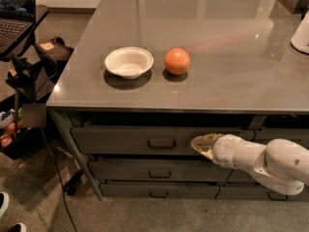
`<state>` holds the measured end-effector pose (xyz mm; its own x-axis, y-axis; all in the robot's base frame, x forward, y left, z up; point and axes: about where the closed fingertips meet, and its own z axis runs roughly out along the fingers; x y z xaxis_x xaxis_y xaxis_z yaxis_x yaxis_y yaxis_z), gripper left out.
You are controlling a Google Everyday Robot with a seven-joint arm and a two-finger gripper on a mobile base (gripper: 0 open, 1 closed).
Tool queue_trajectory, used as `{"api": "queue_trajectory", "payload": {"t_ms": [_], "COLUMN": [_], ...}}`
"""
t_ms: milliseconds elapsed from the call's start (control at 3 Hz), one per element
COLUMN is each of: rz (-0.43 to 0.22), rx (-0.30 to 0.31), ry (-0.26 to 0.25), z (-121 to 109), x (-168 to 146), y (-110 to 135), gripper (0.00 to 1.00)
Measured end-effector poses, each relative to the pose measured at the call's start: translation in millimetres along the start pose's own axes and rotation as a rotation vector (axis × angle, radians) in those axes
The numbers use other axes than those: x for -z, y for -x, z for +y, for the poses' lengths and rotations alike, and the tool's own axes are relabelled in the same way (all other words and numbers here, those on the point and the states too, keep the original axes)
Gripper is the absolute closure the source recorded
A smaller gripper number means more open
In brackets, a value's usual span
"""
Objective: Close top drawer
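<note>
The top drawer (120, 140) is the wide dark grey front just under the counter, with a small metal loop handle (161, 143) at its centre. It sits nearly flush with the two drawer fronts below. My gripper (199, 145) is at the end of the white arm (263, 162) that comes in from the right. Its tip rests against the drawer front, just right of the handle.
A white bowl (129, 62) and an orange (176, 61) sit on the grey countertop (217, 42). Two more wide drawers (159, 171) lie below. A cart with a laptop and cables (21, 57) stands to the left. Shoes (9, 216) are at the bottom left.
</note>
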<state>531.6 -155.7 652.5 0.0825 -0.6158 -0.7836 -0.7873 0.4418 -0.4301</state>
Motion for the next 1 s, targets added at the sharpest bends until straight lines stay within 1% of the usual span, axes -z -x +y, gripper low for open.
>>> {"api": "queue_trajectory", "payload": {"t_ms": [333, 667, 1000], "rz": [-0.008, 0.017, 0.075], "rx": [0.003, -0.004, -0.071], "ry": [0.007, 0.094, 0.173], "z": [0.6, 18.6, 52.4], "x": [-2.3, 7.9, 60.8], "y": [3.1, 4.9, -1.8], "gripper": [1.0, 1.0, 0.82]}}
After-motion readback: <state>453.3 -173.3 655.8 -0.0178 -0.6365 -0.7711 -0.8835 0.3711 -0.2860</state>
